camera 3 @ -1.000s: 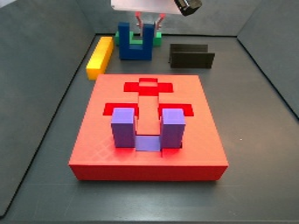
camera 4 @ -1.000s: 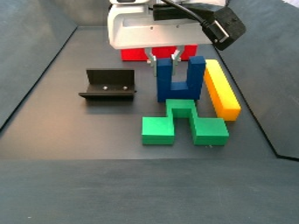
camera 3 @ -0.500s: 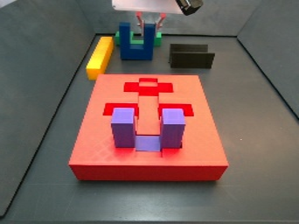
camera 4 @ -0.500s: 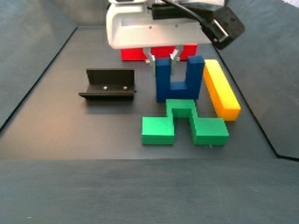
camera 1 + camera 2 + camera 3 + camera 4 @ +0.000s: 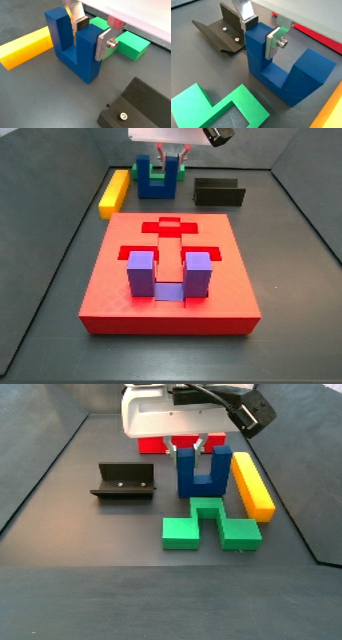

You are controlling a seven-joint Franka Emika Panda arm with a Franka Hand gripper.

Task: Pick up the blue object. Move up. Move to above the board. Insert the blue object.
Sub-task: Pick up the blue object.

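The blue object [image 5: 156, 184] stands upright on the dark floor behind the board [image 5: 214, 240], prongs up. It also shows in the side view from the far end [image 5: 201, 476]. My gripper [image 5: 90, 35] is down over it. One finger sits in the gap between the prongs and the other on a prong's outer face, in both wrist views [image 5: 261, 35]. The pads press that prong. The board is a red slab with dark slots. A purple U-shaped block [image 5: 167, 274] stands in its near slot.
A yellow bar [image 5: 251, 486] lies beside the blue object. A green block [image 5: 207, 524] lies on the side of the blue object away from the board. The fixture [image 5: 123, 481] stands on the floor on the other side. Dark walls ring the floor.
In the side view from the far end, the blue object and gripper sit slightly higher in the picture than a second ago. The other things have not moved.
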